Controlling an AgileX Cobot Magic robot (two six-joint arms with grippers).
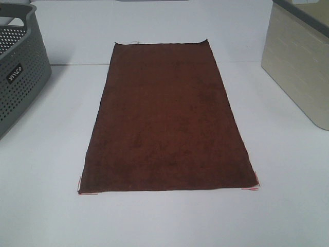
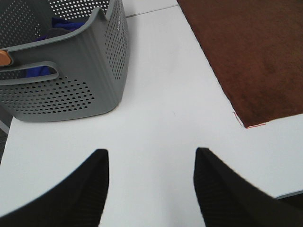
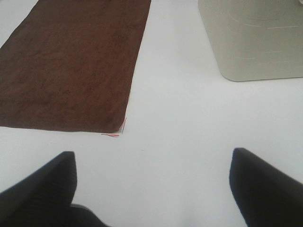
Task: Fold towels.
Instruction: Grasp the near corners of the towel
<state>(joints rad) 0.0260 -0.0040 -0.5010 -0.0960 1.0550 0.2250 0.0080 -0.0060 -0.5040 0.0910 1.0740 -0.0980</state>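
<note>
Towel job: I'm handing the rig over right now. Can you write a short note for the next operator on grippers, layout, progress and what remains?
Left gripper: open, empty, over bare table, short of the towel's near left corner.
Right gripper: open, empty, short of the near right corner.
Towel: spread flat in the middle of the table, long side running away from the robot, between the grey basket on the left and the beige bin on the right.
Done: no fold yet, nothing gripped.
Left: the whole fold. Probably take both near corners first.
</note>
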